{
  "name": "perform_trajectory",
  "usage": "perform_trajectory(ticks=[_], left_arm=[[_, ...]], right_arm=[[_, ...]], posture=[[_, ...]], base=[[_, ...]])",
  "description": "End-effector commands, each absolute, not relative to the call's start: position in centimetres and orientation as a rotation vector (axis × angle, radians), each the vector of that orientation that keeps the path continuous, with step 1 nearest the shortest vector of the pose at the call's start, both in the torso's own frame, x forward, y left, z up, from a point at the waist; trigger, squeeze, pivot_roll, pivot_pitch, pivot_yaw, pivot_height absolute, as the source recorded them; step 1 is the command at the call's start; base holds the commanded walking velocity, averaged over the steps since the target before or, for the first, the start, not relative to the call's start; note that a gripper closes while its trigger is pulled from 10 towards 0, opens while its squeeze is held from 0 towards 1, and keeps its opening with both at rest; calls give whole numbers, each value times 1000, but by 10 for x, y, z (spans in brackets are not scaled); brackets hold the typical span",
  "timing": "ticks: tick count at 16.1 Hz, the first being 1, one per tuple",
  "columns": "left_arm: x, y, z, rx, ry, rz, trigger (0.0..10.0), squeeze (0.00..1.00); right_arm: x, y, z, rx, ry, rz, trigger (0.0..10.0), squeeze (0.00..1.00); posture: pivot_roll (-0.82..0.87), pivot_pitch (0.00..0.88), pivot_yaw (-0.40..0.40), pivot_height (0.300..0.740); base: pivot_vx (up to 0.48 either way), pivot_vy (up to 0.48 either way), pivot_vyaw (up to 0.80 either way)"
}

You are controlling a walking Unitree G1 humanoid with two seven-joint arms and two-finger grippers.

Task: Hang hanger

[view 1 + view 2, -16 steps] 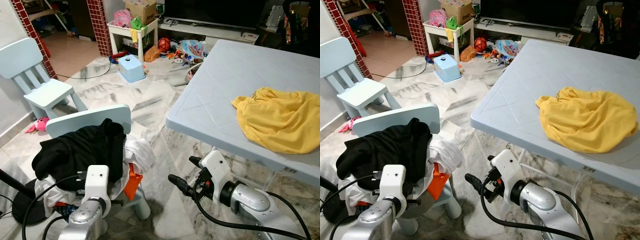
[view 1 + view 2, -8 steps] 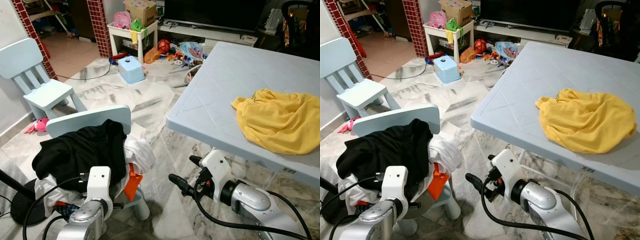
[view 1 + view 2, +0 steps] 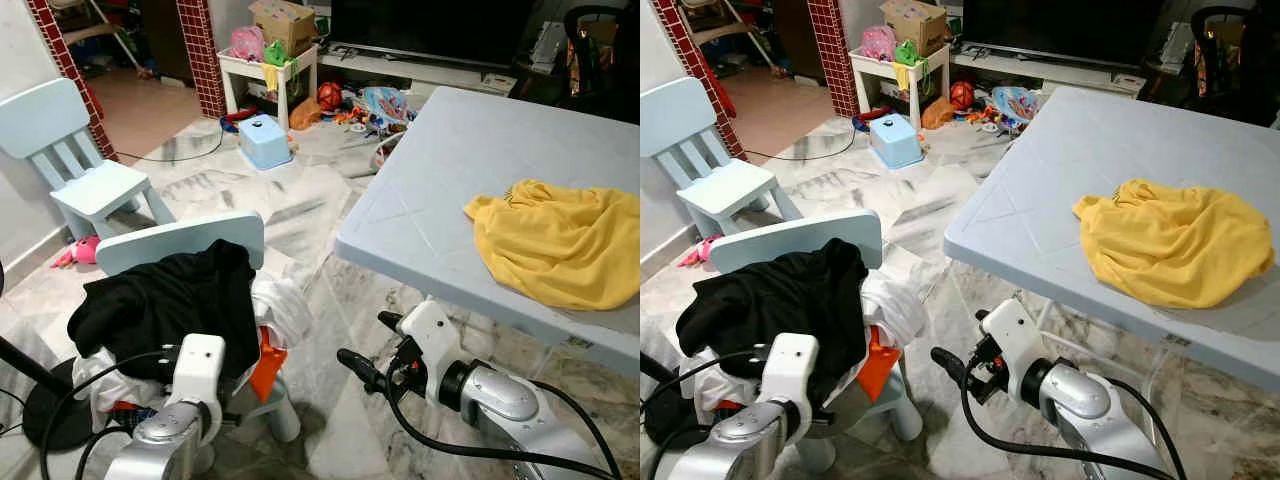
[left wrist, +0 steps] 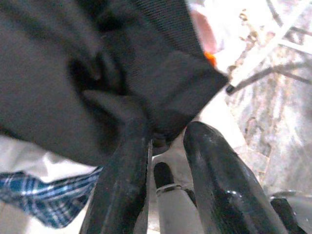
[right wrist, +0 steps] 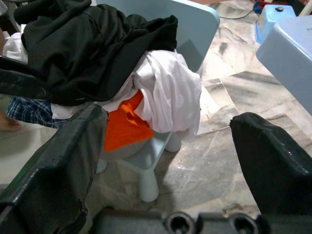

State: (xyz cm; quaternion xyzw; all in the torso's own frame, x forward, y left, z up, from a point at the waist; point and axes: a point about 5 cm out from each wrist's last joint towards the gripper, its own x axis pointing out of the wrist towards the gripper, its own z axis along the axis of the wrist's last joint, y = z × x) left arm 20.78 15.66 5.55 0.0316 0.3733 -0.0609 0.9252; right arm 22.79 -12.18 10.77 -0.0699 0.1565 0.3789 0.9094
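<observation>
A pale blue child's chair [image 3: 180, 235] holds a heap of clothes: a black garment [image 3: 160, 300] on top, white cloth [image 3: 285, 305] and an orange piece [image 3: 265, 365] beneath. My left gripper [image 4: 163, 139] is low beside the chair's front, its fingers drawn close together with their tips against the black garment [image 4: 73, 58]. Blue checked cloth [image 4: 44, 204] lies just under it. My right gripper [image 3: 362, 338] hangs open well above the floor, between the chair and the table, pointing at the heap [image 5: 97, 53]. Nothing is between its fingers [image 5: 53, 165].
A large pale blue table [image 3: 440, 170] stands to my right with a yellow garment [image 3: 560, 250] on it. Ahead on the left is a second small chair [image 3: 90, 180]. A black round stand base [image 3: 45, 415] sits by the near chair. Toys and a blue box [image 3: 265, 140] litter the far floor.
The head view has drifted slightly. My left arm has shifted and tilted slightly; neither the right arm nor the clothes have visibly moved.
</observation>
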Motion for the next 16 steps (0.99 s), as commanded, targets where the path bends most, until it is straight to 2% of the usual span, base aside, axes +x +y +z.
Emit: perform_trajectory(ticks=[1, 9, 13, 14, 15, 16], left_arm=[[211, 155, 57, 80, 759, -142, 10000, 1000], [219, 150, 53, 85, 793, -245, 10000, 1000], [217, 150, 49, 160, 813, -307, 10000, 1000], [218, 149, 48, 180, 819, -328, 10000, 39], [219, 150, 45, 177, 829, -332, 10000, 702], [219, 151, 45, 176, 828, -333, 10000, 702]], right_arm=[[228, -120, 108, -150, 316, 792, 10000, 0], [223, -119, 106, -154, 318, 784, 10000, 0], [223, -117, 106, -151, 316, 783, 10000, 0], [223, -116, 106, -150, 314, 784, 10000, 0], [223, -116, 107, -149, 313, 783, 10000, 0], [223, -116, 107, -149, 313, 782, 10000, 0]], posture=[[-46, 10, 15, 740], [-59, 22, 36, 740], [-56, 23, 38, 740], [-57, 25, 39, 740], [-60, 27, 40, 740], [-60, 27, 40, 740]], base=[[0, 0, 0], [0, 0, 0], [0, 0, 0], [0, 0, 0], [0, 0, 0], [0, 0, 0]])
